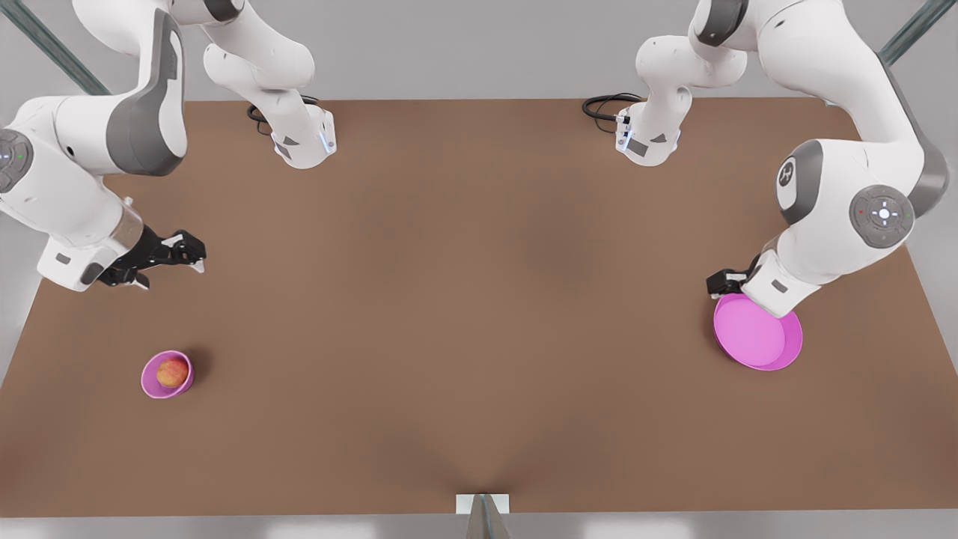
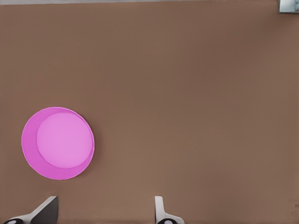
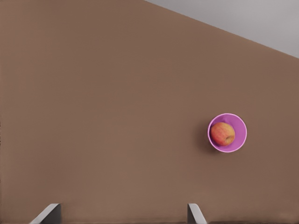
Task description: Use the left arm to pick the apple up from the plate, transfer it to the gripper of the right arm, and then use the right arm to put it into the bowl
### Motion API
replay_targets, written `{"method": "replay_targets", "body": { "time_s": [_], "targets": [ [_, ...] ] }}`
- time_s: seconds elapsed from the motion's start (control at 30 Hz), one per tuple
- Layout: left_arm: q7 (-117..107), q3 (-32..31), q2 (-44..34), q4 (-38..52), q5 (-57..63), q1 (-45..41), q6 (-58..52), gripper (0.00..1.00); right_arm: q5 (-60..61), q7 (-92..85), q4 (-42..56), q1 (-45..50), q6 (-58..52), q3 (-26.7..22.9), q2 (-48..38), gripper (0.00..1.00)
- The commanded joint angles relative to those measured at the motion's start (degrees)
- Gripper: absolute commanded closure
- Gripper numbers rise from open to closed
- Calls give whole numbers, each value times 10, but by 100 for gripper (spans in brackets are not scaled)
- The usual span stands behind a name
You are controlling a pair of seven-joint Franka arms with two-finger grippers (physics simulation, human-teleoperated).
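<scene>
Sitting in the bowl (image 1: 167, 374), the apple (image 1: 172, 371) looks round to us, its long axis unclear. We see left gripper (image 1: 720, 283) spread over the plate (image 1: 756, 333), right gripper (image 1: 161, 262) spread, far of bowl.

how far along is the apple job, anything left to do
It looks finished. The small red-and-yellow apple sits inside the small deep pink bowl, and the wide shallow pink plate has nothing on it. Nothing is in hand: the right gripper is open above the brown table near the bowl, and the left gripper is open by the plate's edge. No step appears left.
</scene>
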Motion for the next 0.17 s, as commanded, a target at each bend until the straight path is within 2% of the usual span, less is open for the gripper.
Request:
{"method": "replay_targets", "body": {
  "time_s": [0.0, 0.13],
  "targets": [
    [-66, 0, 0, 0, 0, -2, 1, 0, 4, 205, 1, 0, -23, 0, 0, 0],
    [-67, 0, 0, 0, 1, -2, 2, 0, 4, 205, 1, 0, -24, 2, 0, 0]
  ]
}}
